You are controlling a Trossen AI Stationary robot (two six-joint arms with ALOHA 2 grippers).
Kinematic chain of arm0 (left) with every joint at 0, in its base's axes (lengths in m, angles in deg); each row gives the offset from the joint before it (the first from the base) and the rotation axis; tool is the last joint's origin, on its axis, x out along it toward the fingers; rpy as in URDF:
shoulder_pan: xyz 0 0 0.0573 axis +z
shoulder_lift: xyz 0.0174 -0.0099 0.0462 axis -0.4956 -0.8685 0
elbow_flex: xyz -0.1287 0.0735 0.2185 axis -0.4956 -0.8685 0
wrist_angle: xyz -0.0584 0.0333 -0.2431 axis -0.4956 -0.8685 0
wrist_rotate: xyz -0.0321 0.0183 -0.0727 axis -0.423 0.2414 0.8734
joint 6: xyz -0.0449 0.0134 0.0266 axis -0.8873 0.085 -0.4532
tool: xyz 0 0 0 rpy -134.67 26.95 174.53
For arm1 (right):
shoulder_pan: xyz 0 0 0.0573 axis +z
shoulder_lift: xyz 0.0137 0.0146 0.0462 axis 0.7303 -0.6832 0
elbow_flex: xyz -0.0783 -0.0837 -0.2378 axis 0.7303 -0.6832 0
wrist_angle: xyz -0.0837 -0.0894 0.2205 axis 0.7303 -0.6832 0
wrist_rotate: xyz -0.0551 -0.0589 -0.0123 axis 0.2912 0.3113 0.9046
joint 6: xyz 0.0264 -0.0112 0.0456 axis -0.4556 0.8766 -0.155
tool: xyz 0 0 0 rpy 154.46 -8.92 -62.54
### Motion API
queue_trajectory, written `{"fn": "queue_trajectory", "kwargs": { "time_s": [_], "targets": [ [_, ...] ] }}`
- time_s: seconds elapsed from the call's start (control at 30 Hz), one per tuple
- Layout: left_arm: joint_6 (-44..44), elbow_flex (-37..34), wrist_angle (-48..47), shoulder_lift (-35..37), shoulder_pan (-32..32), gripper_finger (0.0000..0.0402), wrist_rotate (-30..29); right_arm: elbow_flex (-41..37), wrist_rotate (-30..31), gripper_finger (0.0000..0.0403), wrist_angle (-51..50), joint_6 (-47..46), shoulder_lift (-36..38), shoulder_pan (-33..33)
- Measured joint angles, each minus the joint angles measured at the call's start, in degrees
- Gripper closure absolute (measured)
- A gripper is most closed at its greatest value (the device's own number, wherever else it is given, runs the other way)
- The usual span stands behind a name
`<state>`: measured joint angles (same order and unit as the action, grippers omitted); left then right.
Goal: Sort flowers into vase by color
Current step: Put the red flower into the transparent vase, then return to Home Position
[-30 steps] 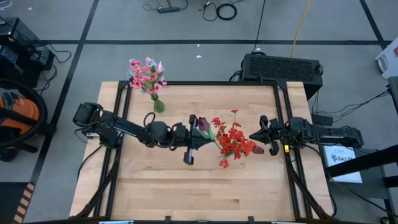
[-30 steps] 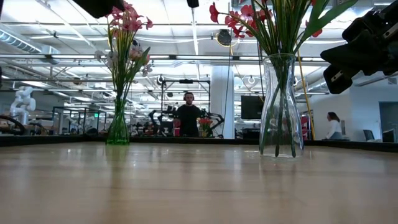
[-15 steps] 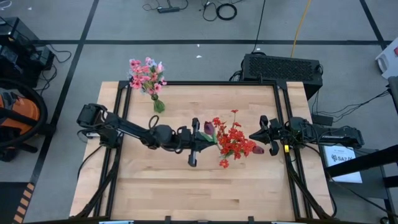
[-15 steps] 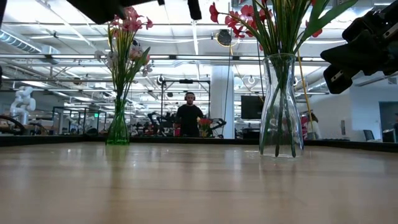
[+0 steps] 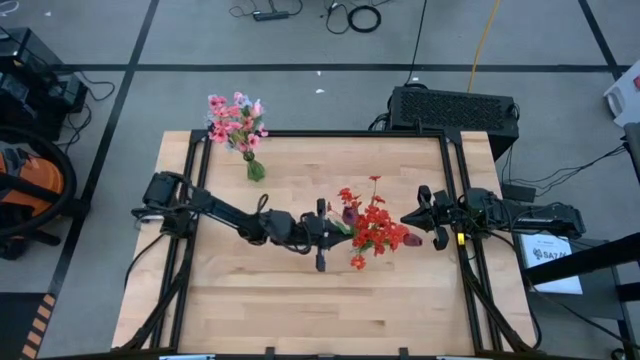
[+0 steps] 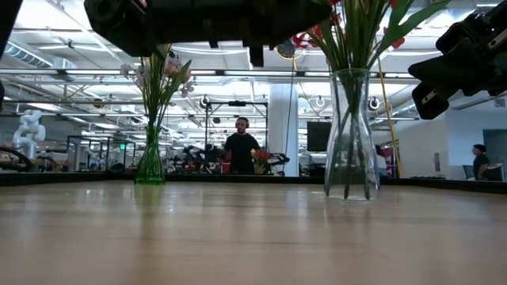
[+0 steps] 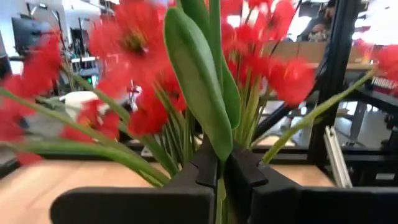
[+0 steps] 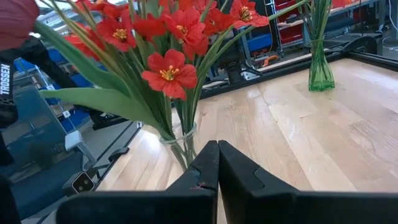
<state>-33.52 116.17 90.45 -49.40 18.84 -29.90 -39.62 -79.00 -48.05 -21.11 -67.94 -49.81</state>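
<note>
The dark maroon tulip (image 5: pixel 349 213) hangs over the red bunch (image 5: pixel 375 225) in the clear vase (image 6: pixel 351 134) near the surface's middle, its stem (image 7: pixel 219 186) pinched in the jaws of the left gripper (image 5: pixel 322 226). The pink flowers (image 5: pixel 236 120) already stand in the green vase (image 5: pixel 256 170) at the far edge. Sorting looks nearly finished; no loose stems lie about. The left arm stretches across the surface toward the vase. The right gripper (image 5: pixel 436 223) waits just beside the vase, jaws pressed together.
</note>
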Motion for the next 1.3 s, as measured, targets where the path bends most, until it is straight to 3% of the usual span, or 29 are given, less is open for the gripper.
{"fn": "queue_trajectory", "kwargs": {
  "time_s": [0.37,0.67,0.8,1.1,1.3],
  "targets": [
    [0.0,0.04,-1.81,-2.43,-0.51,0.0381,0.47,0.0,0.0,0.0403,0.02,0.0,-0.01,-0.01],
    [0.0,0.07,-3.91,-2.37,-0.44,0.0307,0.5,0.0,0.0,0.0403,0.02,0.0,-0.02,-0.02],
    [0.03,0.07,-10.53,-0.45,-0.46,0.0284,0.42,0.0,0.0,0.0403,0.02,0.0,0.0,0.0],
    [1.12,0.11,-32.58,11.05,0.04,0.0281,-0.03,0.0,0.0,0.0403,0.02,0.01,-0.01,-0.01],
    [1.95,0.09,-47.15,20.17,0.02,0.0281,-5.56,0.0,0.0,0.0403,-0.01,0.0,0.0,-0.02]
  ]
}}
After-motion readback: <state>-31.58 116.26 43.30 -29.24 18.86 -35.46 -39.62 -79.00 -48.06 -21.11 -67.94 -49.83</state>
